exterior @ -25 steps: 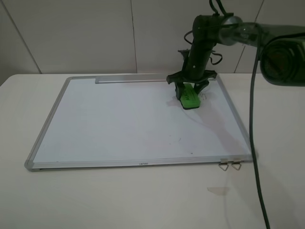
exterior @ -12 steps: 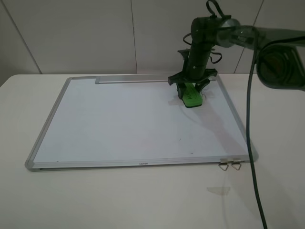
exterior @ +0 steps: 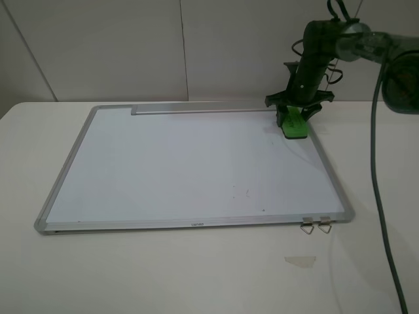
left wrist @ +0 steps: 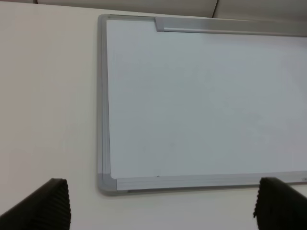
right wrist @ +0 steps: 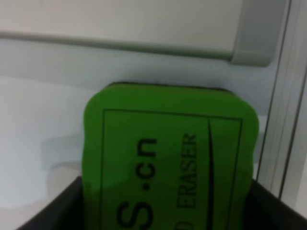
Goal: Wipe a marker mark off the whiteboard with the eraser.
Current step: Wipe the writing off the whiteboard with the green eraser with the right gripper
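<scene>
Clamped shut on a small bright green rectangular eraser (exterior: 295, 127) with dark lettering, the right pincer (exterior: 294, 120) is seen pointing down over the far right corner of a large white rectangular whiteboard (exterior: 183, 163) with a silver-grey metal frame. The eraser is gripped by its sides between the black jaws and is set down on the white surface, just inside the right-hand frame rail and just beside the end of the grey tray strip (exterior: 196, 109) that runs along the far edge. In the right wrist view its felt underside is shown only as a thin dark line past the green block. The left pincer (left wrist: 165, 211) is held up off the near side of the board, its two black ribbed fingertips (left wrist: 50, 206) spread wide with nothing between them. Two small metal clips (exterior: 315, 226) are seen at the near right corner of the frame, lying on the pale table (exterior: 196, 275).
</scene>
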`<state>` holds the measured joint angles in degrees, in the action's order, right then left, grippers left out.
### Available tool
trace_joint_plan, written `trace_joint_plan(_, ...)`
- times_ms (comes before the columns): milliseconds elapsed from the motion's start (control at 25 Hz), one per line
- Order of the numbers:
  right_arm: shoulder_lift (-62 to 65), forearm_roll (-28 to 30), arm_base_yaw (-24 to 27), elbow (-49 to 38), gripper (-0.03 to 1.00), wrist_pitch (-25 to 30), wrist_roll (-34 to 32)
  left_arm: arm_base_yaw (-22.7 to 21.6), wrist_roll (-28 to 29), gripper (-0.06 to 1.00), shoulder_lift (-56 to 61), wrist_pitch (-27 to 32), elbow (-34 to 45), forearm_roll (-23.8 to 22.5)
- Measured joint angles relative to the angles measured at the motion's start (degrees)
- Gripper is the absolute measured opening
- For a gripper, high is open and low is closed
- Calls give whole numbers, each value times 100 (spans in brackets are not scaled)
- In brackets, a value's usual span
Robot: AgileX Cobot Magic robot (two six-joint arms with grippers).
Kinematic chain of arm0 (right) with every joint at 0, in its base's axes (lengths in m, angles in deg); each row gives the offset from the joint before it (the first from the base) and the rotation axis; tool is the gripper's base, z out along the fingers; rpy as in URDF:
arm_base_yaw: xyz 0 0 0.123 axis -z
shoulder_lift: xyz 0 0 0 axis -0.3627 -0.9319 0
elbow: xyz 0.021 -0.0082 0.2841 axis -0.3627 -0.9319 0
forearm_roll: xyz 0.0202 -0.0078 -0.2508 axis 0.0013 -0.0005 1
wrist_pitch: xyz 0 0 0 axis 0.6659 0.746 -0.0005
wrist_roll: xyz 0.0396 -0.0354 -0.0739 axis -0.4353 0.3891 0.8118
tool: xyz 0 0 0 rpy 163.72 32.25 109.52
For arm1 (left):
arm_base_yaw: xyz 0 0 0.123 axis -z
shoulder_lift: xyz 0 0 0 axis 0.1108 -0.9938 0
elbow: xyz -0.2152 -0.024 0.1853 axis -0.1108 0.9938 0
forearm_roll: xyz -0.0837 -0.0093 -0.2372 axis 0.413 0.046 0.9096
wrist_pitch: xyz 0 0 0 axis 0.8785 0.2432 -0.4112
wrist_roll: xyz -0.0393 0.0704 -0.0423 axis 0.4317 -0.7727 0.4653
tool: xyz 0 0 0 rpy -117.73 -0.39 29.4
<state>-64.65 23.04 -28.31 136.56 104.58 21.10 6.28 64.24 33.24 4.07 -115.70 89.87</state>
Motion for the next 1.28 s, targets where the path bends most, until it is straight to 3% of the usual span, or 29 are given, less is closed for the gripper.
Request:
trace_joint_plan(240,0,0,-226,0,60,-19,-66,0,0,78,0,0,0,0)
trace_joint_plan(520,-2,17,-1375,0,60,-87,-73,0,0,78,0,0,0,0)
trace_joint_plan(680,-7,23,-1606,0,60,-104,-63,0,0,78,0,0,0,0)
trace_joint_plan(960,-9,21,-1335,0,60,-109,-56,0,0,78,0,0,0,0)
trace_joint_plan(1280,-9,22,-58,0,60,-131,-163,0,0,78,0,0,0,0)
